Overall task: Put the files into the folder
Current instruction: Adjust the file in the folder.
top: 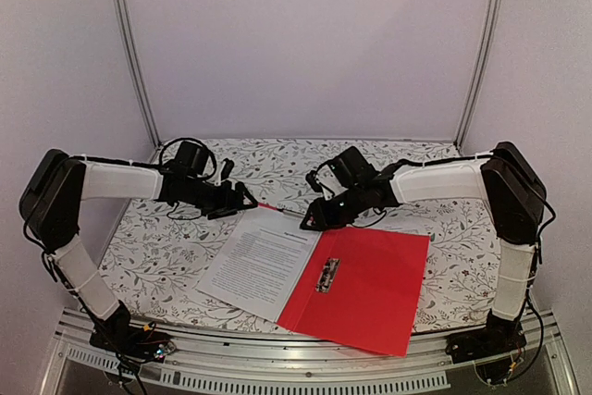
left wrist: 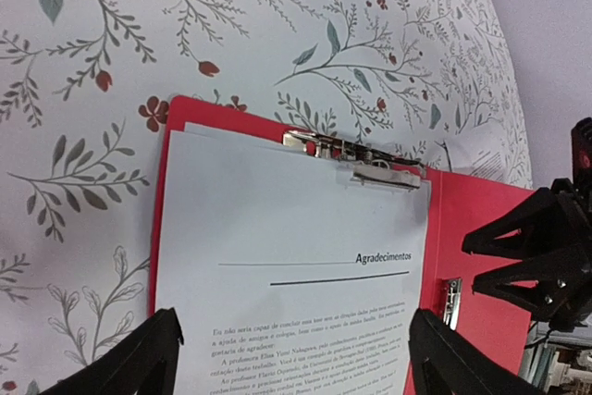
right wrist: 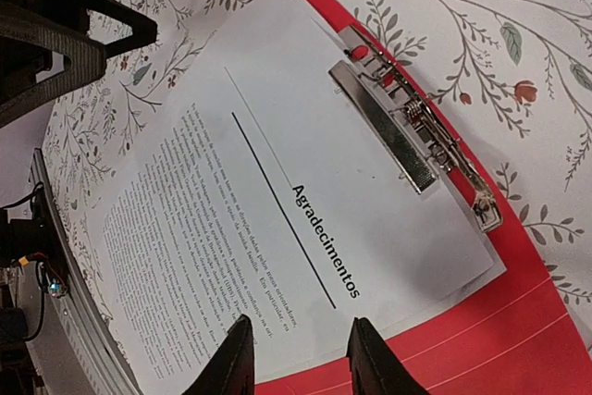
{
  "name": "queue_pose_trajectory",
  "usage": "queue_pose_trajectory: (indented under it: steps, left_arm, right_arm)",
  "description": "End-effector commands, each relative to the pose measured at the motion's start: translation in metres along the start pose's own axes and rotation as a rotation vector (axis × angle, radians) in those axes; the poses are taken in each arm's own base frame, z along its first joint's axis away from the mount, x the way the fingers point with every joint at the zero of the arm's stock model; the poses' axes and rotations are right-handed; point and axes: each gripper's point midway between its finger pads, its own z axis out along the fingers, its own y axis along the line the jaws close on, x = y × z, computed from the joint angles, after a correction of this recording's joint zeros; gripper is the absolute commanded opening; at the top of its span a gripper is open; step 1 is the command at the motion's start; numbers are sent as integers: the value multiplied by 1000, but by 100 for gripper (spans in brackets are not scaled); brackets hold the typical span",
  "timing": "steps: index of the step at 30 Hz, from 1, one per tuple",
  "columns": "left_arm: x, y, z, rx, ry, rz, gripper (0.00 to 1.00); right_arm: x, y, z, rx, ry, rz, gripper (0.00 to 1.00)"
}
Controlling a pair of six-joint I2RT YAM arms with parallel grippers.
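looking down from the top camera, the red folder (top: pixel 370 295) lies open on the flowered tablecloth (top: pixel 157 247), and the files (top: pixel 259 261) lie on its left half, with a small metal clip (top: pixel 326 275) on the fold. the left gripper (top: pixel 246 201) hangs over the far left corner of the files, and the right gripper (top: pixel 310 220) is over their far edge near the fold; jaw width is hard to read from up here.

on the left wrist camera, the left fingers (left wrist: pixel 139 363) stand wide apart at the bottom of the picture, with nothing between them, above the files. a metal clamp (left wrist: pixel 356 156) lies across the top edge of the sheets, over a heading that reads "agradecimentos". red folder shows around the top and right of the paper.

on the right wrist camera, the right fingers (right wrist: pixel 231 363) are only a little apart and grip nothing; the paper and a strip of red folder show through the gap. the clamp sits on the top edge of the files.
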Motion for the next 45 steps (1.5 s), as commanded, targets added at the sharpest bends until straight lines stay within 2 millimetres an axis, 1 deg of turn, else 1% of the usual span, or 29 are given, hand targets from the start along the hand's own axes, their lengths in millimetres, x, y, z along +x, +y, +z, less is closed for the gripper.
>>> queue_pose_trajectory:
  steps: [1, 2, 4, 9, 13, 19, 24, 29, 33, 36, 45]
  left_arm:
    - [6, -17, -5, 123, 24, -20, 86]
    - [9, -21, -6, 148, 33, -23, 85]
    - [23, -28, -8, 199, 71, -30, 85]
    - [61, -29, -8, 198, 169, -41, 84]
    - [78, -31, -8, 186, 208, -29, 84]
    - [90, -29, 0, 178, 253, -30, 83]
    - [98, -21, 5, 144, 283, -40, 83]
    - [105, -14, 9, 115, 307, -49, 82]
    - [111, -8, 12, 94, 325, -56, 82]
    - [113, -6, 13, 85, 331, -59, 82]
    - [118, -2, 15, 68, 342, -59, 82]
  right_arm:
    - [-25, -8, -15, 86, -70, -12, 36]
    - [-28, -9, -15, 93, -76, -7, 36]
    - [-31, -18, -14, 119, -80, 16, 36]
    - [-42, -38, -14, 160, -101, 98, 36]
    - [-47, -48, -14, 179, -106, 127, 38]
    - [-44, -53, -6, 180, -83, 140, 38]
    - [-42, -58, -5, 189, -77, 158, 38]
    - [-43, -63, -3, 193, -77, 183, 41]
    - [-40, -67, 5, 182, -62, 213, 42]
    - [-37, -70, 12, 178, -49, 227, 43]
    - [-33, -77, 22, 164, -35, 266, 44]
